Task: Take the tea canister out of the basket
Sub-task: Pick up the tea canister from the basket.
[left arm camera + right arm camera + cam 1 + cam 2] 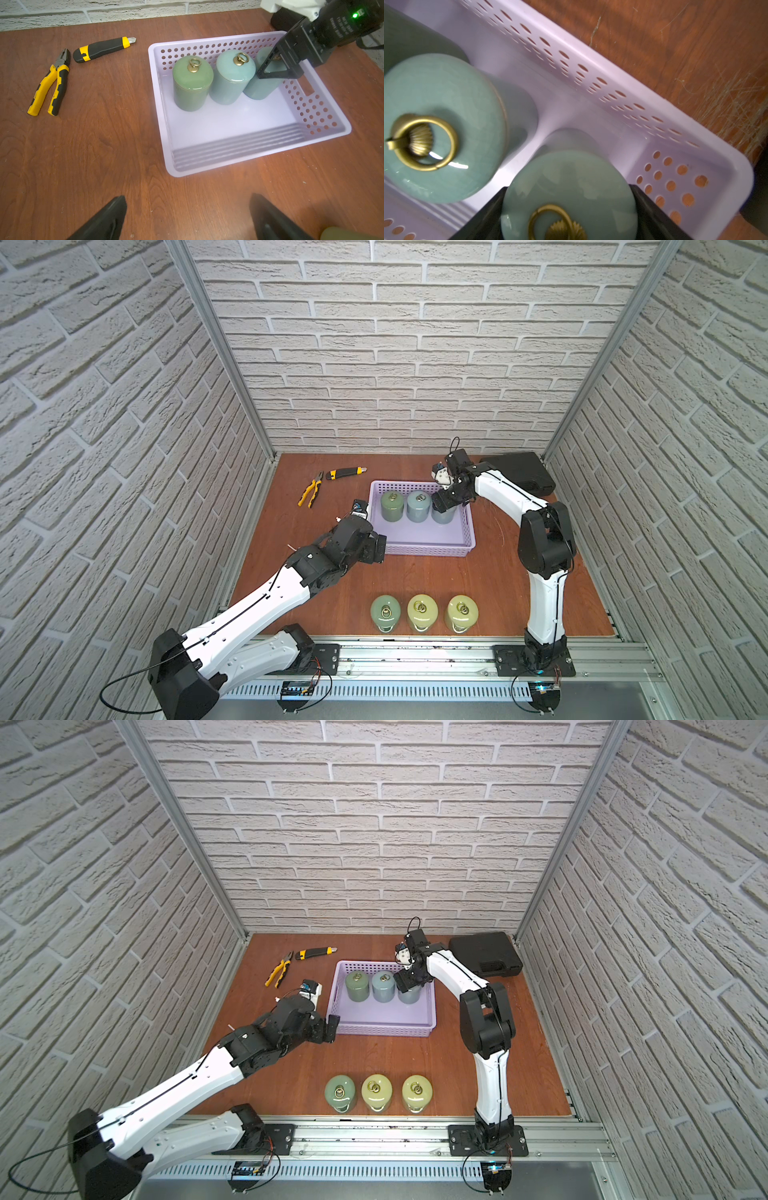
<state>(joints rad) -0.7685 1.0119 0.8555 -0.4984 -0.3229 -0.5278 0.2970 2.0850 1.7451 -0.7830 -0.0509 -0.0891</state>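
Now we find the right pincer (442,502) down inside the basket (419,549), pinching the tea canister (444,517) at its lid. In the right wrist view its black fingers (483,209) lie against both sides of that lid. The tea canister stands at the 3 o'clock end of a row along the basket's 12 o'clock wall, just beside a blue canister (418,506), with a green canister (391,506) beyond. The left pincer (377,549) is spread wide and holds nothing; it sits at the basket's 7 o'clock corner, but does not touch it. On the tabletop (415,576), three more canisters (422,611) stand in a row at 6 o'clock. Pliers (311,489) and a utility knife (345,473) lie at 10 o'clock, and a black case (521,472) at 2 o'clock.
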